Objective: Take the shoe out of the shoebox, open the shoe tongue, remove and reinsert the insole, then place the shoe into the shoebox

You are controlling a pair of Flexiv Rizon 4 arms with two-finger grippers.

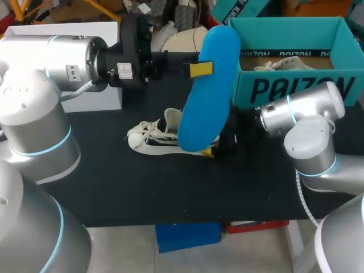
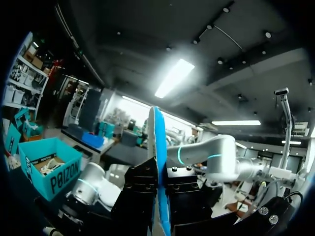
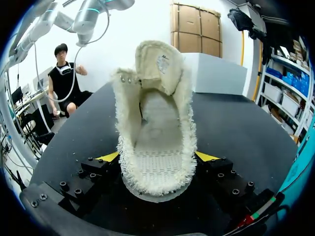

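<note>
A white low canvas shoe (image 1: 149, 136) lies on the black table (image 1: 142, 187), toe toward the left. My right gripper (image 1: 219, 147) is shut on its heel end. In the right wrist view the shoe (image 3: 156, 118) sits between the yellow-tipped fingers (image 3: 109, 156), which touch both its sides; the tongue (image 3: 158, 63) is folded back and the inside is bare. My left gripper (image 1: 199, 69) is shut on the blue insole (image 1: 209, 91) and holds it up on end above the shoe. In the left wrist view the insole (image 2: 157, 147) stands edge-on between the black fingers of that gripper (image 2: 160, 194).
The open teal shoebox (image 1: 267, 88) stands at the back right, close behind my right arm, with a second white shoe (image 1: 281, 63) inside. It shows beside the left gripper too (image 2: 47, 169). A white box (image 1: 99, 34) stands at the back left.
</note>
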